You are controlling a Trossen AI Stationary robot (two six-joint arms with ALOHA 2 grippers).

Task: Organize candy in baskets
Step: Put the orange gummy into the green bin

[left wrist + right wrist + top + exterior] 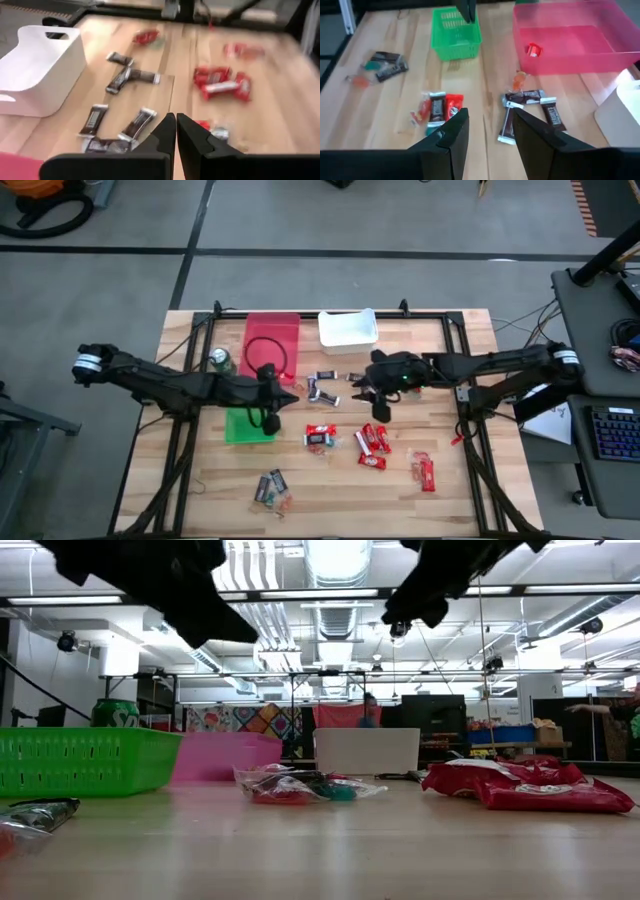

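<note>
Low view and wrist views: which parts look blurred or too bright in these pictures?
Low view: the ceiling lights are glaring, both arms show only as dark shapes against them, and the nearest wrapper is out of focus. Left wrist view: the far red candy and the table edge are smeared. Right wrist view: mostly clear; the white basket looks pale.

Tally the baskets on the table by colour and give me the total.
red basket: 1
white basket: 1
green basket: 1
Total: 3
</note>
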